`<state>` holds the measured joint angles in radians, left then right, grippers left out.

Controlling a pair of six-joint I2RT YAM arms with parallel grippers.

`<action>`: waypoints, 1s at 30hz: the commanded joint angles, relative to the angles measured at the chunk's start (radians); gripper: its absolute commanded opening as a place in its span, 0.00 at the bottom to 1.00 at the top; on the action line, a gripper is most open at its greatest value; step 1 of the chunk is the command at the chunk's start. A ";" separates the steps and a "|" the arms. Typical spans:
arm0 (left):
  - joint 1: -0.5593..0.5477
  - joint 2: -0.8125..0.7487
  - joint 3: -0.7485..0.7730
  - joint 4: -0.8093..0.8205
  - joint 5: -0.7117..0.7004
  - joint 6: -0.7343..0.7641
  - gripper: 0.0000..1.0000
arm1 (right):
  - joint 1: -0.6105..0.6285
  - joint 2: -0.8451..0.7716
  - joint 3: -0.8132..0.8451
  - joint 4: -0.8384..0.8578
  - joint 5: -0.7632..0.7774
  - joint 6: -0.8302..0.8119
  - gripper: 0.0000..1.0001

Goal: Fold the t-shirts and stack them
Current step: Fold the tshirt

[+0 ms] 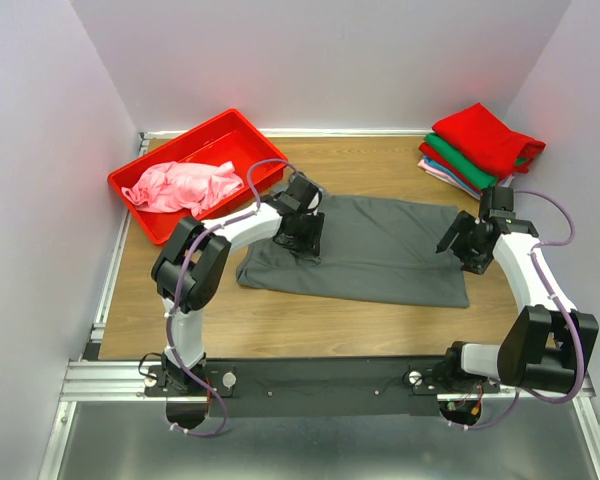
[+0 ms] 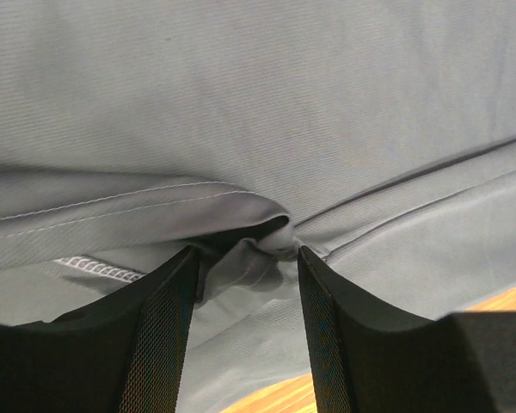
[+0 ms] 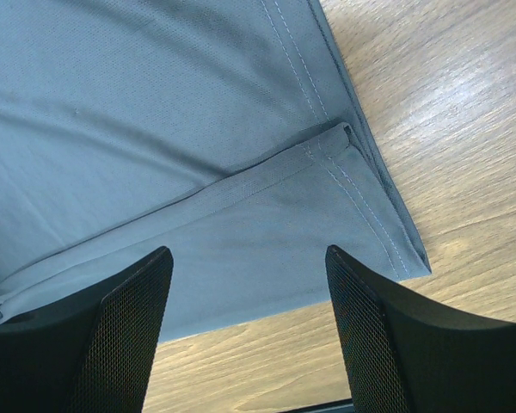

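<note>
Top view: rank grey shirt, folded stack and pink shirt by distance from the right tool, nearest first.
1. Grey shirt, beside the right tool, centre table.
2. Folded stack, back right corner.
3. Pink shirt, in the red bin, far left.

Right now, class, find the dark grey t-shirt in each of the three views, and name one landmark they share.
Top external: the dark grey t-shirt lies spread mid-table, right of the red bin.
Left wrist: it fills nearly the whole frame, a fold bunched low centre.
Right wrist: it covers the upper left, its hemmed corner pointing lower right.
Shared landmark: the wooden table, bare beside the cloth in all three.
</note>
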<state>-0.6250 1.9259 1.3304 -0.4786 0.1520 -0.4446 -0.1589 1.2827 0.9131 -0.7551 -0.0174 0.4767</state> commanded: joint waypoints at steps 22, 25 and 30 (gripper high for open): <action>-0.035 0.082 0.131 0.066 0.136 0.017 0.57 | -0.005 -0.025 -0.037 -0.009 0.002 -0.016 0.79; -0.036 0.096 0.148 0.075 0.156 0.029 0.57 | -0.005 -0.026 -0.037 -0.009 0.005 -0.016 0.79; -0.042 0.122 0.185 0.081 0.190 0.038 0.57 | -0.005 -0.028 -0.037 -0.009 0.008 -0.020 0.79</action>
<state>-0.6518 2.0266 1.4761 -0.4213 0.2863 -0.4305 -0.1589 1.2770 0.8886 -0.7555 -0.0166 0.4702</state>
